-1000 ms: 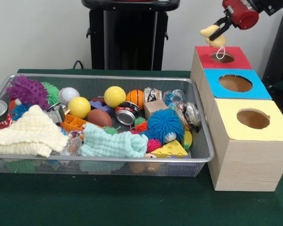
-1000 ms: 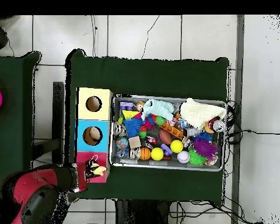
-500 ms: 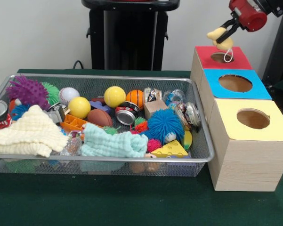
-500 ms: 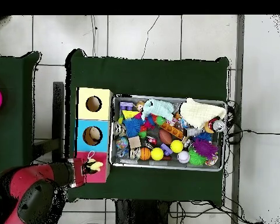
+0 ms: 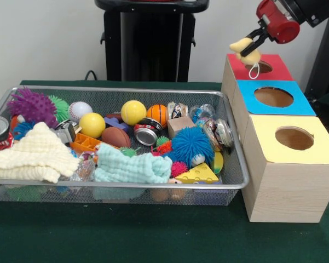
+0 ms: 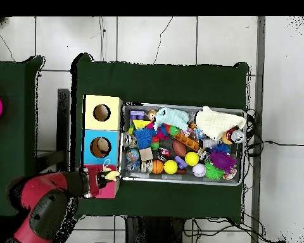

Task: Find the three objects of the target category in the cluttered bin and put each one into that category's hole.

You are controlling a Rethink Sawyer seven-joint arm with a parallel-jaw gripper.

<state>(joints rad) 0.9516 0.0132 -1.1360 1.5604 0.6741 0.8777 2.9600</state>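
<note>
the gripper [image 5: 250, 43] is clamped on a small yellow toy [image 5: 245, 48], its dark fingers [image 5: 258, 36] pinching the toy from both sides. the red and black arm [image 5: 287, 15] reaches in from the upper right corner of the front view, tilted down and to the left, with its red wrist just behind the fingers. in the overhead view the arm [image 6: 47, 202] lies low along the bottom left, the gripper [image 6: 104, 179] pointing toward the bin.

the yellow toy is soft-looking and lumpy, pale yellow, with a thin white loop [image 5: 254, 69] hanging below it. it hangs in the air above the near-left edge of the red-topped box [image 5: 273, 70], close to that box's round hole [image 5: 259, 67] but offset toward the bin side.

next along the row stand the blue-topped box [image 5: 300, 105] and the yellow-topped box [image 5: 312, 153], each with a round hole. beside them the wire mesh bin [image 5: 120, 186] holds balls, spiky toys, cans and cloths.
</note>
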